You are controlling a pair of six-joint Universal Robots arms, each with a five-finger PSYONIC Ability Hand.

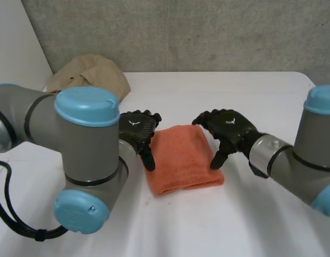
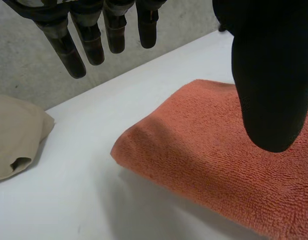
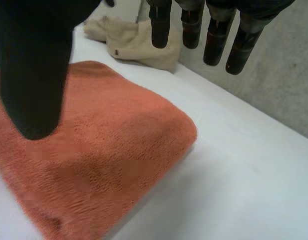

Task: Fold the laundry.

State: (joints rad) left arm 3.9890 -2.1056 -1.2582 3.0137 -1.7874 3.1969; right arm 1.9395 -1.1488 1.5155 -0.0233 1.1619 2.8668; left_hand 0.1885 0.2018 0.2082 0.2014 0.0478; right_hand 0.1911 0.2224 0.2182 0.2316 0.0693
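Note:
A folded orange towel [image 1: 182,158] lies flat in the middle of the white table [image 1: 218,225]. My left hand [image 1: 138,132] hovers at the towel's left edge, fingers straight and spread, holding nothing. My right hand [image 1: 229,130] hovers at its right edge, also open and empty. In the left wrist view the thumb [image 2: 271,75] hangs above the orange towel [image 2: 223,155] and the fingers [image 2: 69,50] above bare table. In the right wrist view the thumb [image 3: 34,70] hangs over the orange towel [image 3: 104,150], the fingers [image 3: 213,40] beyond its corner.
A crumpled beige cloth [image 1: 90,75] lies at the table's far left corner, against the grey wall; the beige cloth [image 2: 14,135] is apart from the towel. My left arm's elbow [image 1: 84,160] stands in the near left of the table.

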